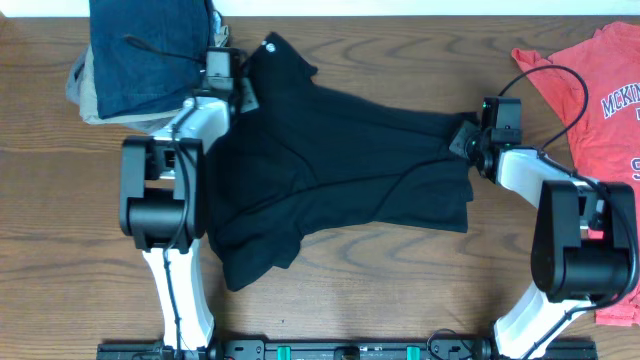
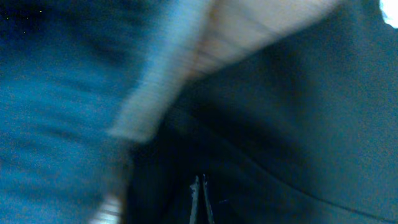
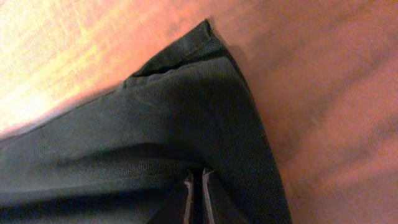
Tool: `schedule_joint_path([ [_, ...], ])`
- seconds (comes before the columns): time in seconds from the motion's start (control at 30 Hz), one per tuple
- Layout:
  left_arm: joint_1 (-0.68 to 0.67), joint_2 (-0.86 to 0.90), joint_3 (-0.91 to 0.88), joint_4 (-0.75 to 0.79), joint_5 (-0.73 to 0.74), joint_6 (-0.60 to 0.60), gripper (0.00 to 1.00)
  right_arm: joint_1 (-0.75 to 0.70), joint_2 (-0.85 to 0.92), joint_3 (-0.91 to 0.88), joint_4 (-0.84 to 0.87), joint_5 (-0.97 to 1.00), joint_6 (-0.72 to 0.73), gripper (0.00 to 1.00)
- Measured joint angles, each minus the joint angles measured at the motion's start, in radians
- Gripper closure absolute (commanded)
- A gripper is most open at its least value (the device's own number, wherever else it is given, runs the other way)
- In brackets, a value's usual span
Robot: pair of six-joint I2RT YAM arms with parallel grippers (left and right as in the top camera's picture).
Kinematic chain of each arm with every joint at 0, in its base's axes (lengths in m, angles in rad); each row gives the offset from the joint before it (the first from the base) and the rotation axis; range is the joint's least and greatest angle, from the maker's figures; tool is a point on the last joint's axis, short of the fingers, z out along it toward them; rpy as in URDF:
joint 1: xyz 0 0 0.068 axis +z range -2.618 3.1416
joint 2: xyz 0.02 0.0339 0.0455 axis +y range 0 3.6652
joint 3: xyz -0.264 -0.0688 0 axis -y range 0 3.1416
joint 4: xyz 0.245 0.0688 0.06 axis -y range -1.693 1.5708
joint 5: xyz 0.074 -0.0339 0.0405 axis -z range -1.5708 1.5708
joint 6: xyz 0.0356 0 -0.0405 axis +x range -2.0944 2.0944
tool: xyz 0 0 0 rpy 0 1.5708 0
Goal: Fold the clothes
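A black T-shirt [image 1: 340,160] lies crumpled and partly folded mid-surface; a coral-red T-shirt [image 1: 600,90] with navy lettering lies far right.

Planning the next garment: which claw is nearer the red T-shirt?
Right. The right claw pinches the black T-shirt at the edge nearest the red T-shirt; the left claw sits at the far end, beside the blue denim stack.

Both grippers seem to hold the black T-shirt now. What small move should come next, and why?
Probably open the left gripper and move it to the shirt's near-left part. The left gripper and right gripper each look shut on an edge of the black T-shirt, which lies rumpled and creased. A new hold at the near left should help flatten it before any fold.
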Motion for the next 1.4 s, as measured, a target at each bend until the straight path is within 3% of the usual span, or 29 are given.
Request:
schedule_joint_path([
  [0.17,0.015,0.002,0.000,0.011,-0.012,-0.001,0.93,0.000,0.097,0.124,-0.001,-0.008,-0.014,0.91],
  [0.3,0.010,0.003,0.000,0.011,-0.024,-0.001,0.92,0.000,0.164,0.275,-0.129,-0.016,-0.051,0.87],
  [0.47,0.002,0.000,0.008,-0.010,-0.022,-0.006,0.83,0.000,0.225,0.451,-0.289,-0.014,-0.116,0.81],
  [0.57,-0.005,-0.019,0.008,-0.053,-0.006,-0.010,0.74,-0.003,0.236,0.575,-0.425,-0.010,-0.135,0.47],
  [0.63,-0.006,-0.050,0.008,-0.096,0.011,-0.013,0.68,-0.003,0.236,0.677,-0.521,-0.004,-0.151,0.20],
  [0.7,-0.006,-0.102,0.008,-0.152,0.019,-0.013,0.59,-0.003,0.236,0.781,-0.623,0.000,-0.158,0.08],
  [0.73,-0.006,-0.132,0.008,-0.183,0.021,-0.013,0.46,-0.003,0.236,0.822,-0.678,-0.001,-0.161,0.03],
  [0.8,-0.006,-0.214,0.008,-0.260,0.036,-0.011,0.22,-0.003,0.236,0.901,-0.794,-0.004,-0.171,0.01],
  [0.9,-0.006,-0.357,0.010,-0.379,0.066,-0.011,0.01,-0.003,0.236,0.994,-0.975,-0.024,-0.174,0.01],
  [1.07,-0.006,-0.572,0.013,-0.650,0.145,-0.018,0.02,-0.003,0.233,1.080,-1.212,-0.077,-0.174,0.01],
  [1.4,-0.007,-0.850,0.013,-1.100,0.201,-0.018,0.02,0.002,0.109,1.083,-1.456,-0.094,-0.165,0.01],
])
